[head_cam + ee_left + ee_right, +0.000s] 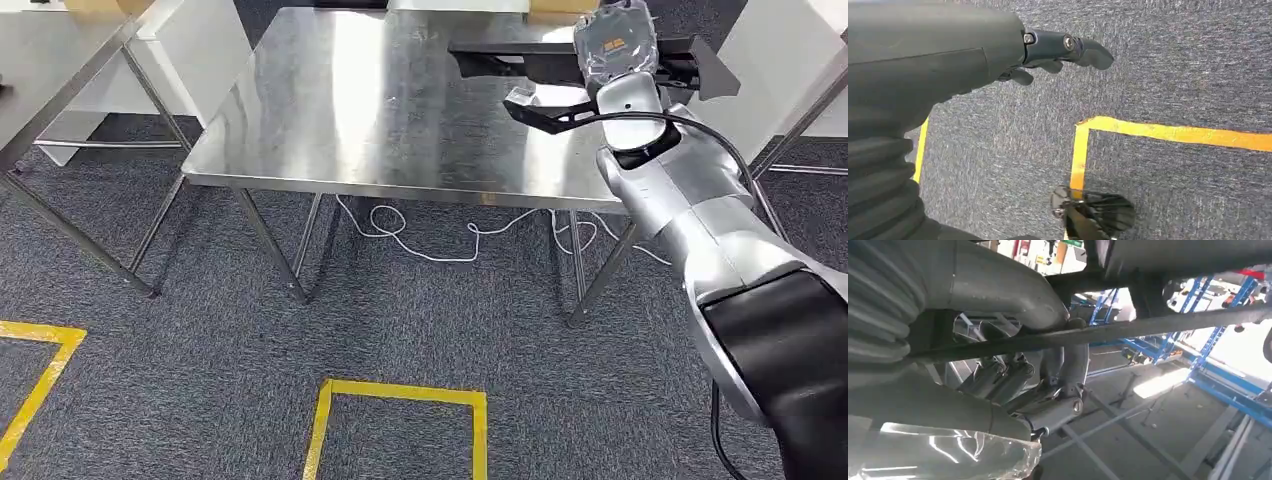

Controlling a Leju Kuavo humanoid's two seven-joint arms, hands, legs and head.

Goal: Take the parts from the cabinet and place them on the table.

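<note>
Gripping a long black part (560, 60) in the right robot hand (617, 50) at the upper right of the head view, above the far right portion of the steel tabletop (380, 100); fingers (1068, 355) wrapping over a dark bar of the part (1128, 330) in the right wrist view, with clear plastic wrap (938, 450) showing at that picture's lower left. Extending across the upper right of the head view, the part reaching from near the tabletop's middle toward the right edge, a thinner black bracket (550, 108) lying just below it over the tabletop. Hanging low over the grey carpet floor (1168, 65) in the left wrist view, the left robot hand (1048, 57) holding nothing, its fingers stretched out and apart. Running across the floor, yellow tape lines (400, 395) at the lower centre of the head view; trailing under the table, a white cable (440, 235).
</note>
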